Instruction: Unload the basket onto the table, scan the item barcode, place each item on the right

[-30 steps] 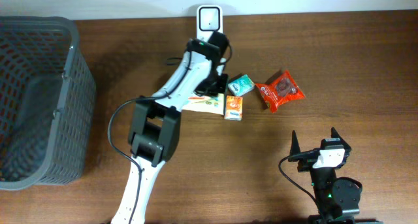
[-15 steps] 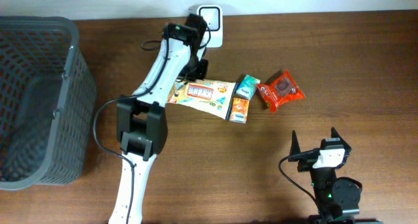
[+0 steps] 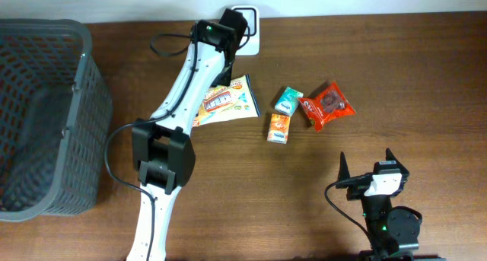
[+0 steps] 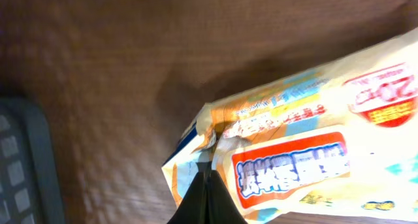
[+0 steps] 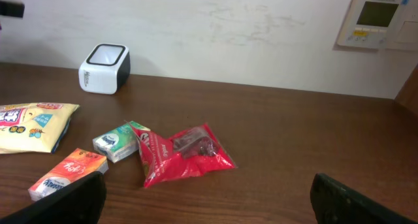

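Now your left end effector, pinching the yellow plastic snack bag, has brought it nearer the white cube scanner for scanning.

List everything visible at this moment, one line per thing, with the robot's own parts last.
brown wooden table: one, brown, under everything
dark grey plastic mesh basket: one, dark grey, left end of the table
white box-shaped barcode scanner: one, white with a dark top, far edge by the wall
yellow printed snack bag: one, yellow, mid-table, its edge pinched by the left gripper
teal tissue pack: one, teal, right of the bag
small orange carton: one, orange, just nearside of the tissue pack
red foil snack wrapper: one, red, right of the tissue pack
white wall control panel: one, white, on the wall
left gripper: one, black, shut on the bag
right gripper: one, black, open, empty, near right
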`<action>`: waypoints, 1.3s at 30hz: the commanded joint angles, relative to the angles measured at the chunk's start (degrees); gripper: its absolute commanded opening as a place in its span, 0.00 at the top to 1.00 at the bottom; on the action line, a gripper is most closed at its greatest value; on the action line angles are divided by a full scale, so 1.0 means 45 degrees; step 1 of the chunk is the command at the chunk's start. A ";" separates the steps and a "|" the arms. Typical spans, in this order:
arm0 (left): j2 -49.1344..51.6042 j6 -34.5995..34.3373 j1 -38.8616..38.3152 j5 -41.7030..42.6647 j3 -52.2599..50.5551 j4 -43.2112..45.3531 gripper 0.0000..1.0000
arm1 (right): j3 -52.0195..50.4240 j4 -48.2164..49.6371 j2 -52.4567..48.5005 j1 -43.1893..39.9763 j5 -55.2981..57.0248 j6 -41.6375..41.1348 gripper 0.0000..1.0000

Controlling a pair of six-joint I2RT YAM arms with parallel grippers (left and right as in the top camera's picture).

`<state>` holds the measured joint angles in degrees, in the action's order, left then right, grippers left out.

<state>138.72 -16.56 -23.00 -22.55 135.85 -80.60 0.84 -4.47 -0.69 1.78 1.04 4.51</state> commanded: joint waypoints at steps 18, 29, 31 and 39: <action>0.3099 -0.0748 -0.0175 0.4391 0.4969 -0.3055 1.00 | -0.0117 -0.0044 0.0083 -0.0068 0.0019 -0.0063 0.02; -0.1515 0.0471 0.1787 0.4988 0.5304 -0.3585 0.70 | -0.0107 0.7155 0.0083 -0.0068 -0.9636 -0.2467 0.01; -0.1515 0.0461 0.2074 0.5309 0.4979 -0.3585 0.70 | 0.0534 0.8476 0.0044 -0.0068 -0.9500 -0.2895 0.01; -0.1472 0.0461 0.2186 0.4726 0.4391 -0.3585 0.01 | 1.2643 -0.3628 -1.1239 -0.0068 -1.5538 -0.0777 0.02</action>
<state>131.81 -14.59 -13.21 -0.38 155.54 -96.73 49.52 -17.87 -37.58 1.56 -51.70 0.03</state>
